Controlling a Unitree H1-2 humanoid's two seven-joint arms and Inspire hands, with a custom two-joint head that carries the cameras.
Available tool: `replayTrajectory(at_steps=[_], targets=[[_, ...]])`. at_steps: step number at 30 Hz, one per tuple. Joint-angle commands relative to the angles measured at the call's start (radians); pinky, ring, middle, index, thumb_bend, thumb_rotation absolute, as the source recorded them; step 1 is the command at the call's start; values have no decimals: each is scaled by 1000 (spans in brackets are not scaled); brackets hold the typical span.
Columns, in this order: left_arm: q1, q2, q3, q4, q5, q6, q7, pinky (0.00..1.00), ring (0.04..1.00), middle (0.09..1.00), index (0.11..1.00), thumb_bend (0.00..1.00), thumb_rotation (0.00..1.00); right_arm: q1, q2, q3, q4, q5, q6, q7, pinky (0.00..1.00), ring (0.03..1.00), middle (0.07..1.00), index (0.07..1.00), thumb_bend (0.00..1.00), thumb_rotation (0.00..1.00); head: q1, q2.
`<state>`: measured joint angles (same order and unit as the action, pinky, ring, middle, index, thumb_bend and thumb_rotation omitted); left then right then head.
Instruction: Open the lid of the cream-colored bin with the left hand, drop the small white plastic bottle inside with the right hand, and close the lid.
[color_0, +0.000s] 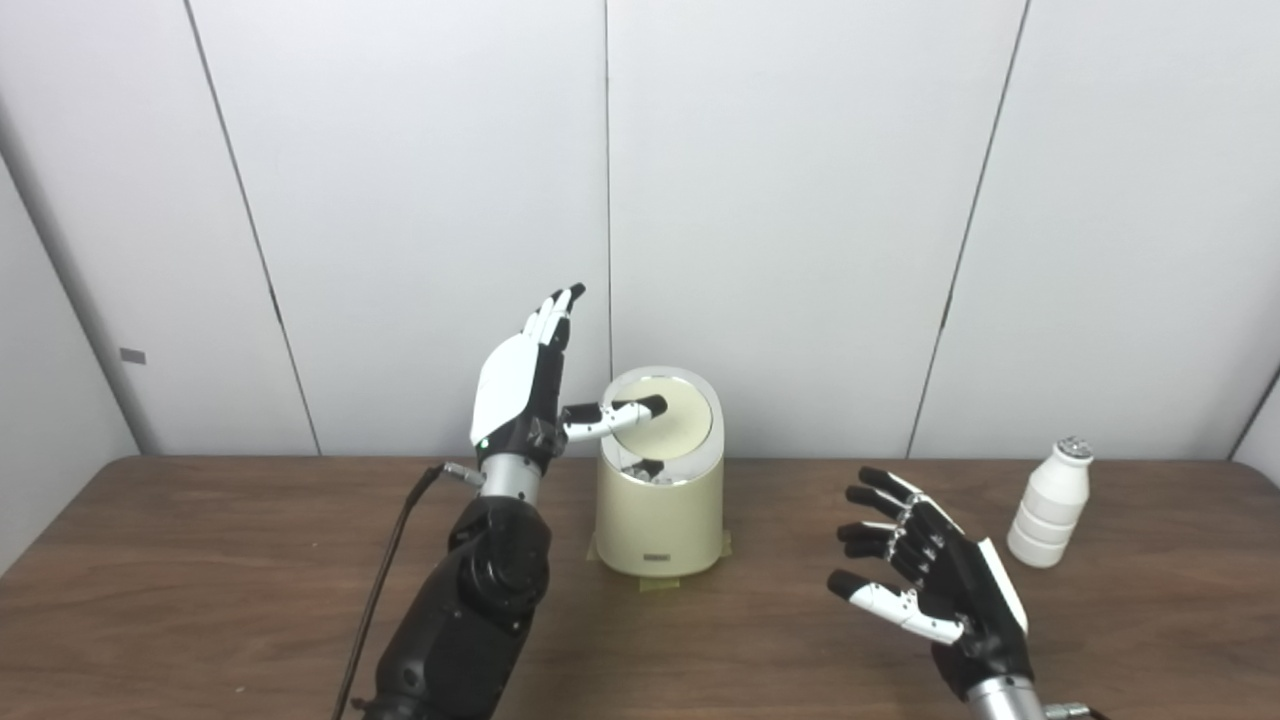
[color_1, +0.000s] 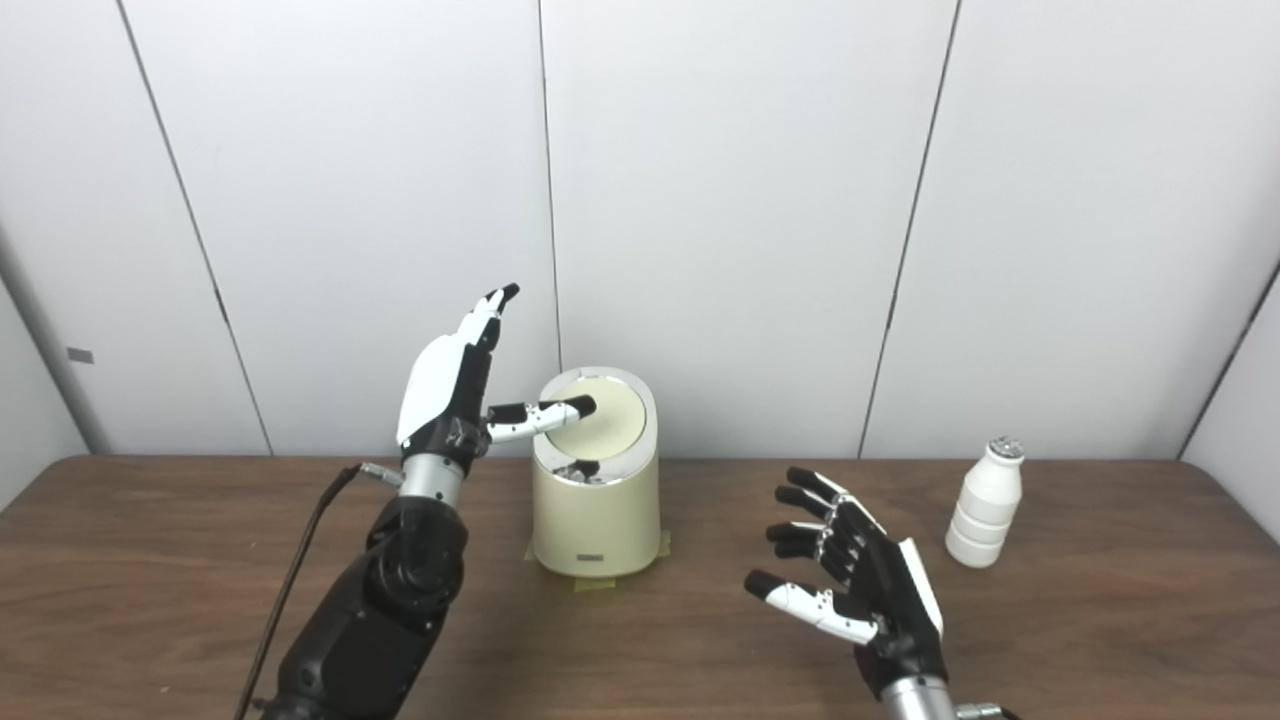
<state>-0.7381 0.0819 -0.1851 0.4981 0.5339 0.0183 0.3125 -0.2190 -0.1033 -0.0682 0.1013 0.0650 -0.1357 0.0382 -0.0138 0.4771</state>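
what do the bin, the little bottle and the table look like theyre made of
The bin looks like matte cream plastic, with a shiny, possibly metal, ring round its lid. The bottle seems white ribbed plastic with a silvery, likely foil, cap. The table shows dark wood grain; whether it is veneer or laminate can't be told.

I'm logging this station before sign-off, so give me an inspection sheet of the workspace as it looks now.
Surface: dark brown wooden table, no spills seen.
Job's things: cream-colored cylindrical bin standing on tape patches, its round lid shut; small white ribbed plastic bottle upright at the right, untouched.
Clutter: nothing seen.
Hands: left hand raised beside the bin, fingers up, thumb above the lid; right hand open above the table, holding nothing.
Cables: black cable along the left arm.
Surroundings: plain white wall panels.
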Motion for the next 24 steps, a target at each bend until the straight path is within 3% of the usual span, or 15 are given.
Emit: replayTrajectory(at_steps=[1,11,24], targets=[[-71,8,-10,-4,29,-17,28,1000,1000,1000,1000,958,323,-28,-2,-8,-29,11,-43,1,589,640,776,792,854,227,-3,1],[-76,16,-39,22,54,-4,17,1000,1000,1000,1000,941,267,-27,7,-9,-45,18,-29,-6,588,637,771,784,864,214,-7,8],[-69,38,-61,22,54,68,-75,997,1000,1000,1000,885,158,-26,13,-7,-59,6,-17,-10,601,638,774,785,865,230,-12,17]])
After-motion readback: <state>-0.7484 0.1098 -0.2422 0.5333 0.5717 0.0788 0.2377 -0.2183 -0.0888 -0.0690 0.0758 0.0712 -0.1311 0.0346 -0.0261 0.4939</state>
